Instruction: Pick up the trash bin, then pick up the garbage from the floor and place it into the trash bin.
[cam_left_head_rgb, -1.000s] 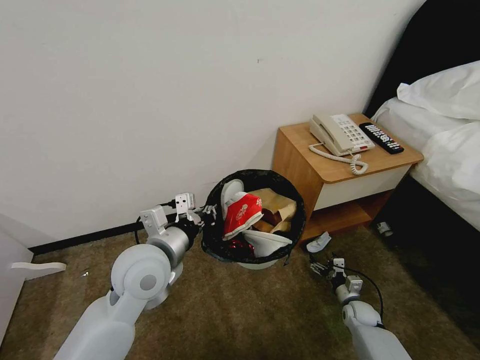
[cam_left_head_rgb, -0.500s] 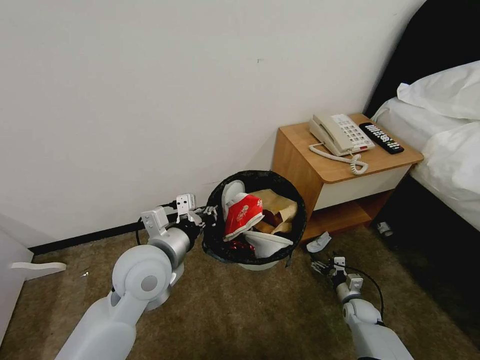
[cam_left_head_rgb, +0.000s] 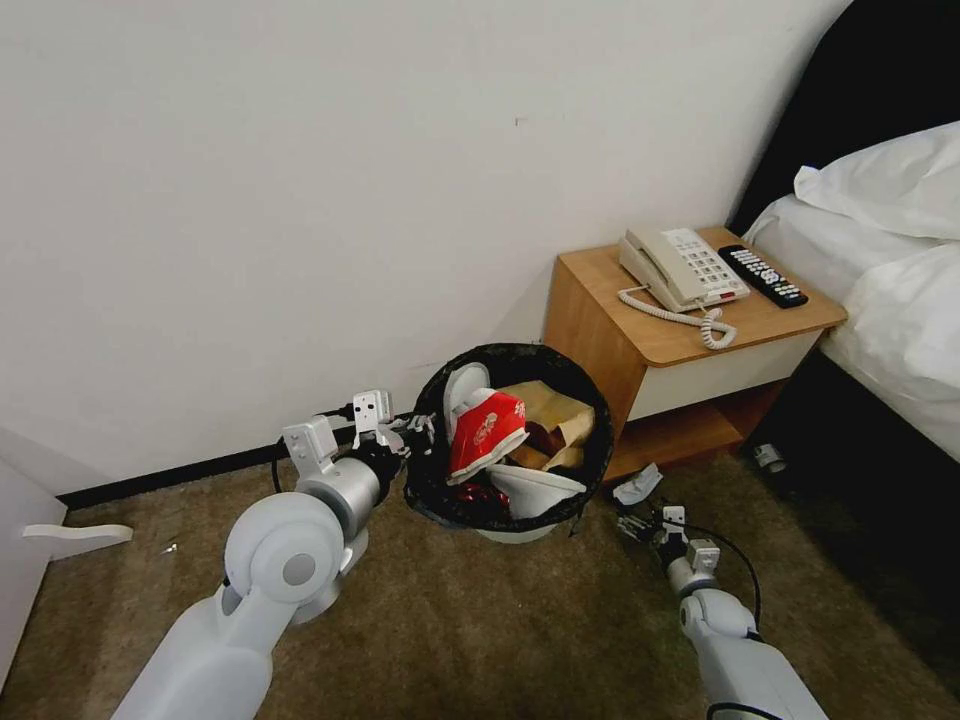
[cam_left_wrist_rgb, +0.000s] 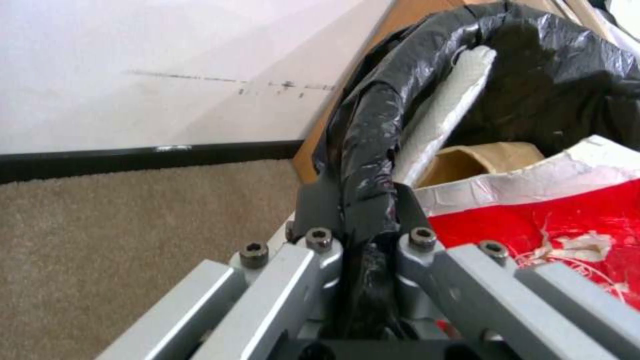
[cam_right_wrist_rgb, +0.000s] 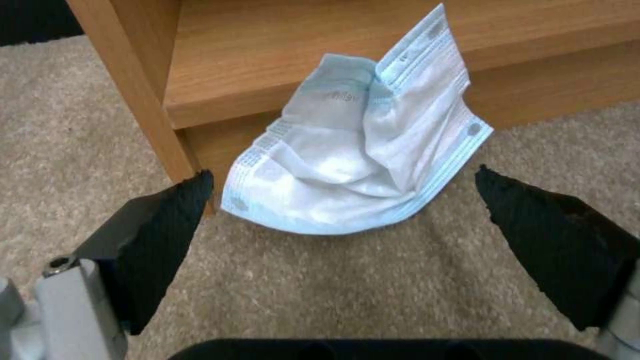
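The trash bin (cam_left_head_rgb: 520, 528), white with a black bag over its rim (cam_left_wrist_rgb: 373, 115), stands by the wall and holds a red paper cup (cam_left_head_rgb: 485, 430), a brown paper bag (cam_left_head_rgb: 555, 410) and white slippers (cam_left_head_rgb: 530, 485). My left gripper (cam_left_head_rgb: 420, 432) is shut on the bin's near-left rim; the left wrist view shows its fingers (cam_left_wrist_rgb: 320, 200) pinching the black bag. A pale-blue face mask (cam_right_wrist_rgb: 360, 165) lies on the carpet floor (cam_left_head_rgb: 480, 620) against the nightstand's foot (cam_left_head_rgb: 638, 484). My right gripper (cam_left_head_rgb: 632, 522) hovers low just before it, open, with its black pads (cam_right_wrist_rgb: 160, 225) either side of the mask.
A wooden nightstand (cam_left_head_rgb: 690, 345) with a phone (cam_left_head_rgb: 680, 265) and a remote (cam_left_head_rgb: 762, 275) stands right of the bin. A bed (cam_left_head_rgb: 890, 280) is at far right, with a small object (cam_left_head_rgb: 770, 457) at its foot. A white piece (cam_left_head_rgb: 75, 537) juts out at left.
My right gripper has crept forward and a little left, closer to the face mask. The left gripper and the bin have sunk very slightly.
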